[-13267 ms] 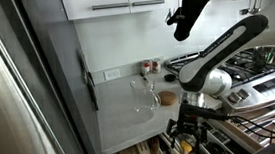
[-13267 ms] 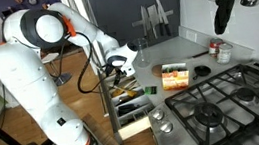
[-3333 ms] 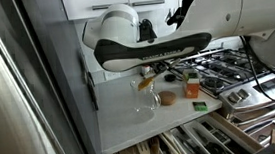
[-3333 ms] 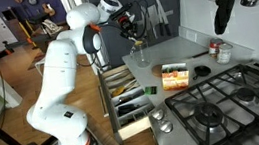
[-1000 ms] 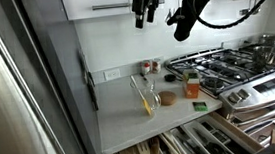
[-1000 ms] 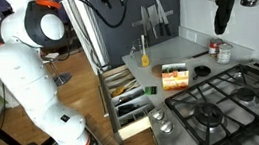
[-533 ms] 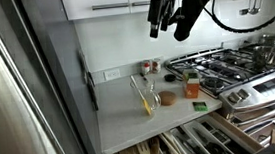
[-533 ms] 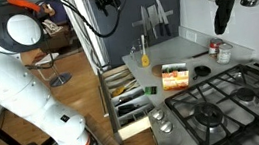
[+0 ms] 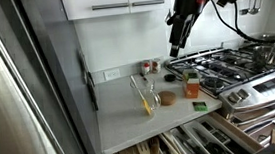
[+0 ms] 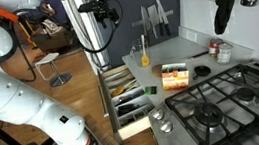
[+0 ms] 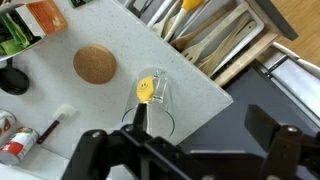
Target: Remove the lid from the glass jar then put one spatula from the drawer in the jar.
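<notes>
The glass jar (image 9: 146, 97) stands on the white counter with a yellow spatula (image 9: 143, 95) upright inside it. Both show in the other exterior view as well, jar (image 10: 143, 59) and spatula (image 10: 144, 48), and in the wrist view, jar (image 11: 150, 108) and spatula (image 11: 146, 88). The round brown lid (image 11: 95, 64) lies flat on the counter beside the jar (image 9: 167, 99). My gripper (image 9: 177, 25) is open and empty, high above the counter (image 10: 101, 11) and well clear of the jar (image 11: 205, 130). The drawer (image 10: 127, 95) is open with more utensils inside.
A gas stove (image 10: 219, 101) adjoins the counter. An orange box (image 10: 175, 74), small spice jars (image 9: 149, 66) and a green bottle (image 9: 191, 85) stand on the counter. A black oven mitt (image 10: 224, 5) hangs above. Upper cabinets (image 9: 121, 0) sit above.
My gripper has risen high above the counter, away from the jar. The spatula is now in the jar; the lid has not moved.
</notes>
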`<state>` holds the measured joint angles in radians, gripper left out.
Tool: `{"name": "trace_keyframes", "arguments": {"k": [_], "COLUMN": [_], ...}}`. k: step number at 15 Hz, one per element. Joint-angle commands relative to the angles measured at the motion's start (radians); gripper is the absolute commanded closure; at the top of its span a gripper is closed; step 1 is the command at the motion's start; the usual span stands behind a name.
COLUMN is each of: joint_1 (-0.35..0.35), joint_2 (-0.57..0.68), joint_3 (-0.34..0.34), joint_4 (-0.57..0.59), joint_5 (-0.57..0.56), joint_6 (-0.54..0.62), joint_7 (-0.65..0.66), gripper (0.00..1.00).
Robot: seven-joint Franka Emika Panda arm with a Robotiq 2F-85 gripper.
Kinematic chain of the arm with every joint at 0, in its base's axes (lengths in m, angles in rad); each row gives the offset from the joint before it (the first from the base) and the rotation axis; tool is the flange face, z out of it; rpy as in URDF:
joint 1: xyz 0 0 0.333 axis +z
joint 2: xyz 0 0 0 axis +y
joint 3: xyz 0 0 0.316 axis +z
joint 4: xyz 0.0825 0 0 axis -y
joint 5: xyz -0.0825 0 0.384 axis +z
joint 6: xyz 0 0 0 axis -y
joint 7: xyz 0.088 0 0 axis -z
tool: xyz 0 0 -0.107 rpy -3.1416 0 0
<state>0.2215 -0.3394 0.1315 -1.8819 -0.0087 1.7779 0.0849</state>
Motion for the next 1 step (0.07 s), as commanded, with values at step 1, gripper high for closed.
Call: {"name": "trace_keyframes", "arguments": {"k": [1], "joint_1": [-0.028], "joint_2": [0.004], "joint_3": [0.024], "joint_4": [0.013], "joint_5": [0.008], "joint_6": [-0.004], "joint_7": [-0.005], "gripper": [0.00]}}
